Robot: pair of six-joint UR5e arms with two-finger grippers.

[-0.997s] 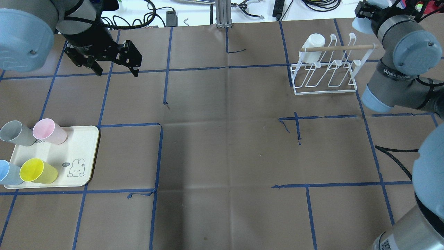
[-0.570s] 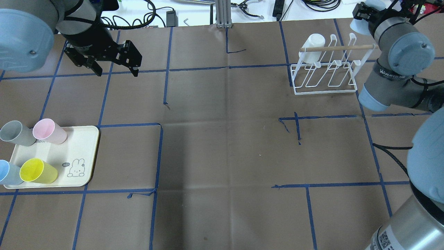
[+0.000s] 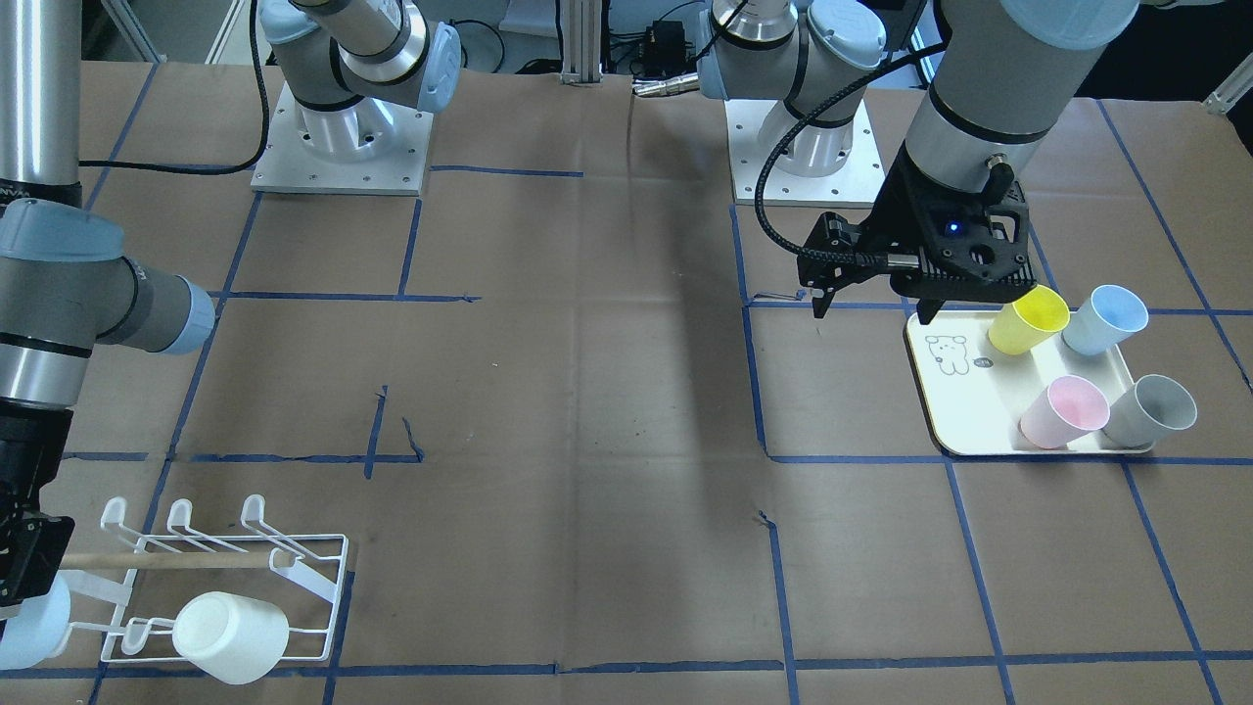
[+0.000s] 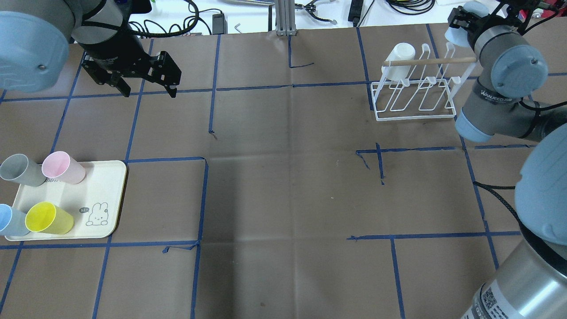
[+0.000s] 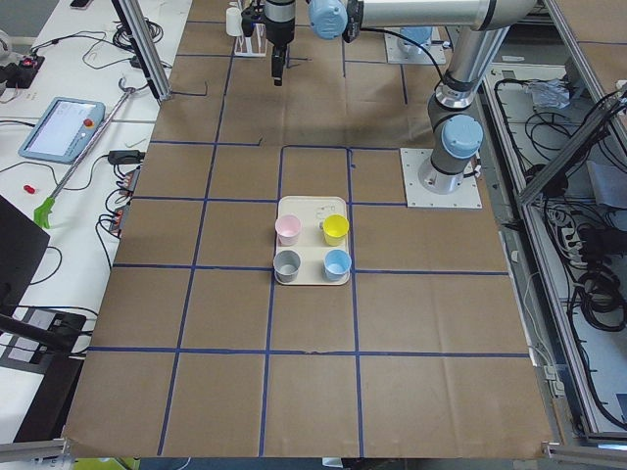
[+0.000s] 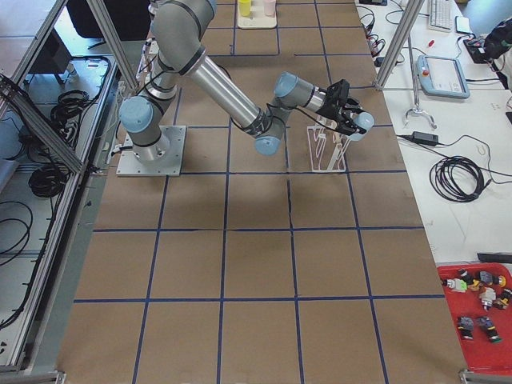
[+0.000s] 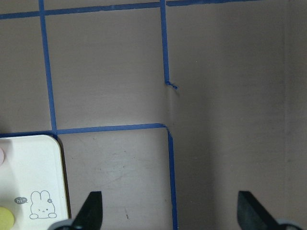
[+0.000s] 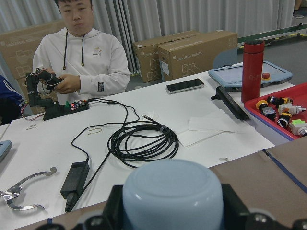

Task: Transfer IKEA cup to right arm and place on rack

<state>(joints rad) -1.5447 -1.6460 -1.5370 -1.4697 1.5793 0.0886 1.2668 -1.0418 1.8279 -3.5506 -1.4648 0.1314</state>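
My right gripper (image 4: 461, 21) is shut on a light-blue cup (image 4: 455, 32), held on its side just beyond the right end of the white wire rack (image 4: 416, 95). The cup fills the bottom of the right wrist view (image 8: 172, 196) and shows at the lower left of the front view (image 3: 29, 627), beside the rack (image 3: 323, 587). A white cup (image 4: 401, 53) hangs on the rack's far-left prong, under the wooden dowel (image 4: 429, 61). My left gripper (image 4: 149, 91) is open and empty, above bare table at the far left.
A cream tray (image 4: 104, 195) at the near left holds grey (image 4: 17, 168), pink (image 4: 62, 166), yellow (image 4: 46, 218) and blue (image 4: 9, 220) cups. Cables and an operator's white table lie beyond the far edge.
My right arm has shifted a little to the left with the light-blue cup, closer to the rack's right end. The left arm has not moved.
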